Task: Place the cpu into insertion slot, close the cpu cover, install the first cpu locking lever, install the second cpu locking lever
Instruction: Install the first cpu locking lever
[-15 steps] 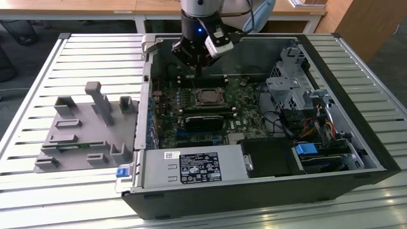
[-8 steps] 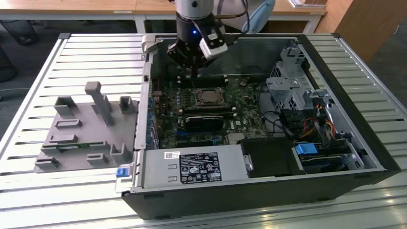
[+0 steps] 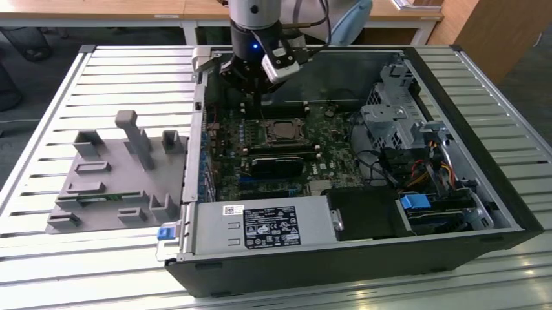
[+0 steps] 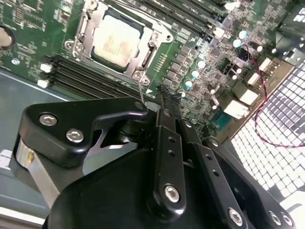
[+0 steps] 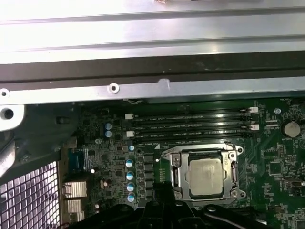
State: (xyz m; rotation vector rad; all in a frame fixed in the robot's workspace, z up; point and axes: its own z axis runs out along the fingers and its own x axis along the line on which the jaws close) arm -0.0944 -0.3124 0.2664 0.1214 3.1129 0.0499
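Note:
The cpu (image 4: 116,40) lies grey top up in the socket on the green motherboard, also seen in the first wrist view as the cpu (image 5: 206,175). The silvery cpu cover (image 4: 86,28) lies flat around it, its window framing the chip. In the exterior view the socket (image 3: 280,131) sits mid-board, with my gripper (image 3: 258,95) just behind it, low inside the case. My gripper (image 4: 164,94) has its black fingers together, with nothing visible between them. A thin metal locking lever (image 4: 140,93) sticks up beside the fingertips, off one corner of the socket.
The open black computer case (image 3: 448,258) lies on a slatted metal table (image 3: 129,71). A grey fixture block (image 3: 112,174) stands at the exterior view's left. Memory slots (image 5: 190,126) run beside the socket. A drive cage (image 3: 392,119) and cables (image 3: 431,171) fill the case's right side.

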